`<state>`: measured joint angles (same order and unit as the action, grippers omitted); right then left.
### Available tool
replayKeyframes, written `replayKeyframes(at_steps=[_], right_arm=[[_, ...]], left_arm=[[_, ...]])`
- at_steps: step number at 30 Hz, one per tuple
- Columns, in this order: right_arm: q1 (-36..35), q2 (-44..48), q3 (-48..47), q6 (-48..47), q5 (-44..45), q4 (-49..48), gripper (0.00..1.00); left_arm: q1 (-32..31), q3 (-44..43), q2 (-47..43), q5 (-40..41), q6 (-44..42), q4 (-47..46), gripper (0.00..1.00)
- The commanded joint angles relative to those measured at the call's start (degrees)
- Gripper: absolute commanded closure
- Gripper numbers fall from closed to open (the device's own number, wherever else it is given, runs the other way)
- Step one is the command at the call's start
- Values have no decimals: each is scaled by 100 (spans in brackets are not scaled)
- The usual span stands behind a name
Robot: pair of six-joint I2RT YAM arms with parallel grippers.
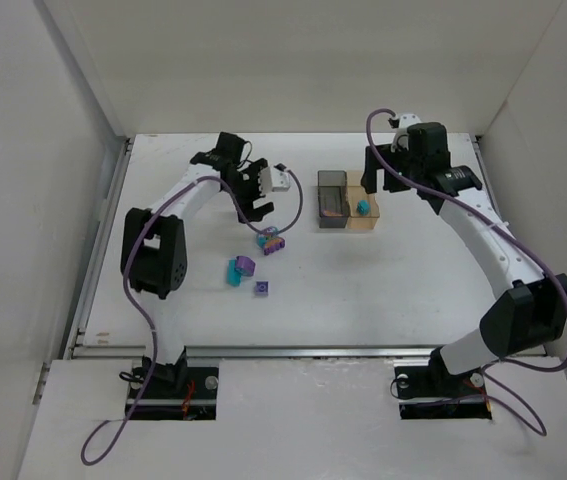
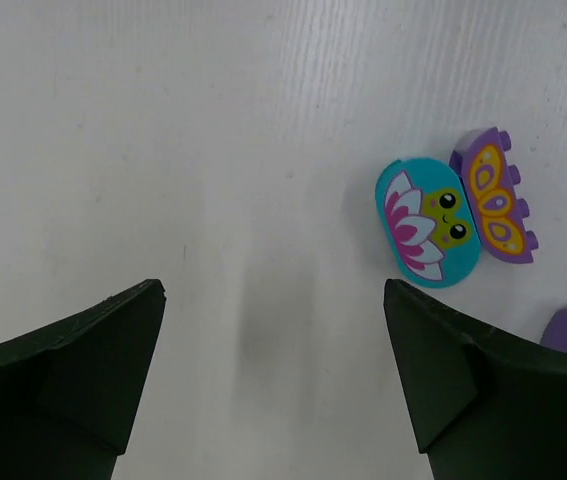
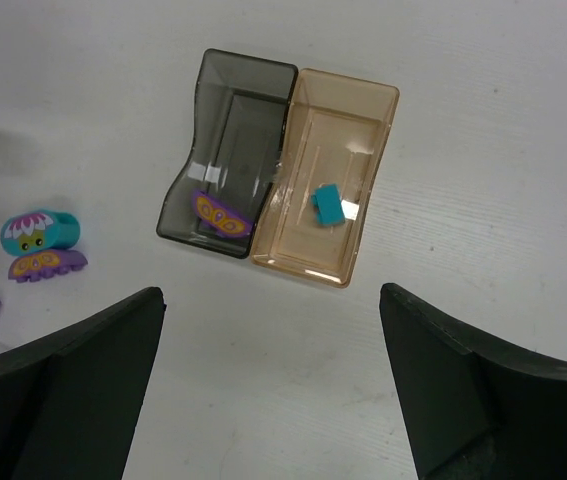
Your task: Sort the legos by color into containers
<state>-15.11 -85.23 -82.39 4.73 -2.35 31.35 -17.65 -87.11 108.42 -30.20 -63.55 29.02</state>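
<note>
Teal brick (image 3: pixel 328 205) is being stored in the tan container (image 3: pixel 308 255) by colour; left gripper (image 2: pixel 273 290), right gripper (image 3: pixel 271 292) are being held released.

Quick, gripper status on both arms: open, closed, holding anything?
Left gripper: open, holding nothing.
Right gripper: open, holding nothing.
</note>
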Motion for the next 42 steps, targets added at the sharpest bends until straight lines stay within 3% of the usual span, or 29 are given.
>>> replayKeyframes(at_steps=[1,3,4,9,12,17,21,24,27,30,36,42], right_arm=[[-61,-37,-163,19,-187,-261,6],[-132,15,-32,19,-30,-314,6],[-132,76,-32,71,-29,-314,6],[-604,77,100,72,-108,-314,6],[-1202,-98,100,72,-151,-314,6],[-1503,-292,407,738,-617,-840,6],[-1950,-765,242,1030,-329,-1044,6],[-2407,-1170,-144,732,-152,-825,8],[-2907,-1329,159,-198,-676,-920,9],[-3172,-1329,512,-1122,-1694,-1175,9],[-3471,-1742,619,-1536,-2024,-1588,9],[-3858,-2444,566,-1537,-1822,-1712,9]], left_arm=[[-90,-1584,772,-836,-922,1840,10],[-142,-1626,970,-927,-1361,2562,6],[-212,-1138,822,-779,-1466,2496,5],[-362,317,-4,-303,-1766,1205,8],[-240,161,-5,-398,-1389,1089,10],[147,107,-215,-952,-801,1063,11],[727,597,-865,-1419,288,423,10],[1061,1221,-1471,-1419,747,149,10],[1062,1854,-2095,-1138,747,0,10],[1062,2461,-2720,-744,1413,-535,9],[1062,3365,-3799,748,4511,-2144,9],[948,4166,-5294,1708,5510,-2795,6]])
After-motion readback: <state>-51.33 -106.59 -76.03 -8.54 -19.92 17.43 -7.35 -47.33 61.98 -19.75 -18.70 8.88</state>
